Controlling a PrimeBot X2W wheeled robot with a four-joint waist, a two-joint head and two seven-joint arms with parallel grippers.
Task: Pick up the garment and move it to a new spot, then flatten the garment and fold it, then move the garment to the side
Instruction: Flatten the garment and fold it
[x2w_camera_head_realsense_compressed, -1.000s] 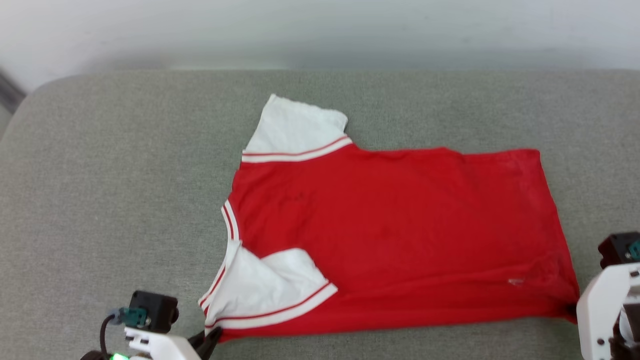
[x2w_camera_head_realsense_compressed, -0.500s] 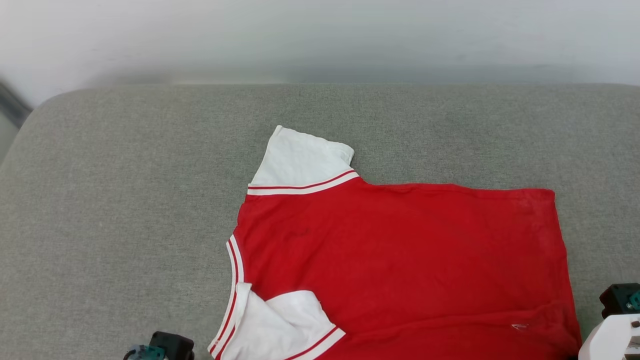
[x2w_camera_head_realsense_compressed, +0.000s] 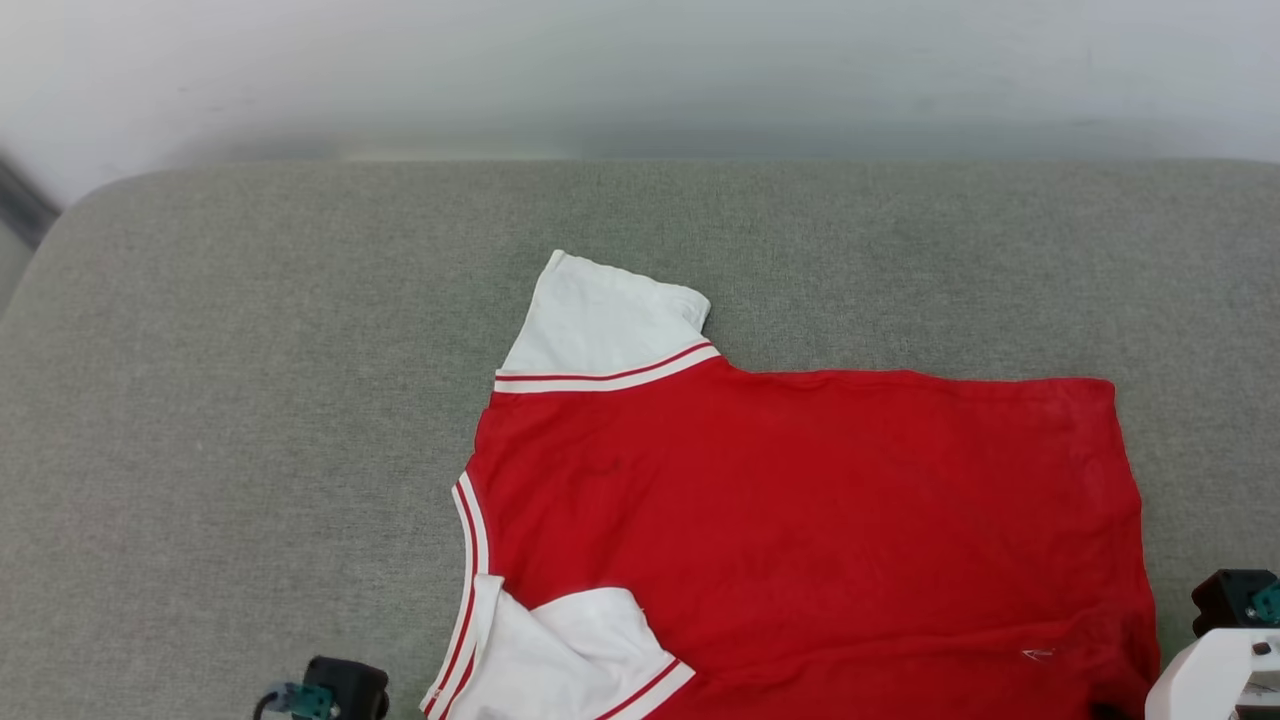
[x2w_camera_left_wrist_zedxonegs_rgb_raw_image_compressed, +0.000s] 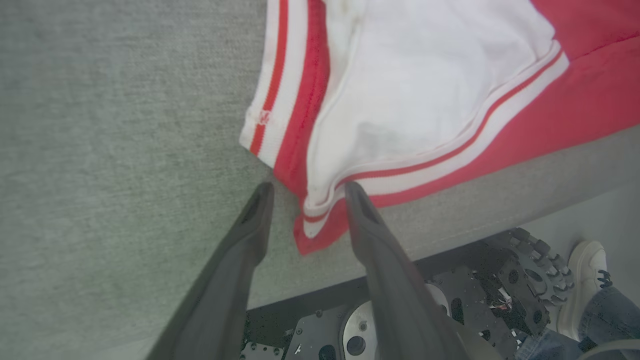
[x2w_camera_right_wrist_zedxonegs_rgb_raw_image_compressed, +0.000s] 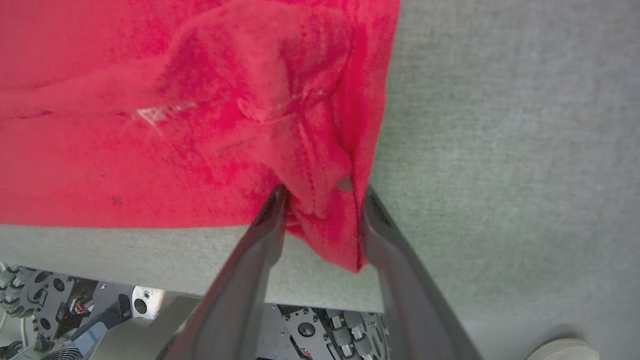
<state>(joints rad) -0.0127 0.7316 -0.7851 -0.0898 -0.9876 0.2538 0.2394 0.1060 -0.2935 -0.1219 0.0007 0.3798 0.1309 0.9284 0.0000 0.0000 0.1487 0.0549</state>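
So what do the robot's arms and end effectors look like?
Both the left end effector and the right end effector have two long, dark grey fingers tapering to narrow tips. In the head view, the right arm ends in a white housing topped by a black block with a teal part; the left arm shows a similar black block with a teal connector and black cable.

The garment (x2w_camera_head_realsense_compressed: 800, 520) is viewed from above by the head camera; its near corners are shown closely by the wrist cameras.

No readable text, small white mark (x2w_camera_right_wrist_zedxonegs_rgb_raw_image_compressed: 159, 115) on garment (x2w_camera_head_realsense_compressed: 800, 520) illegible
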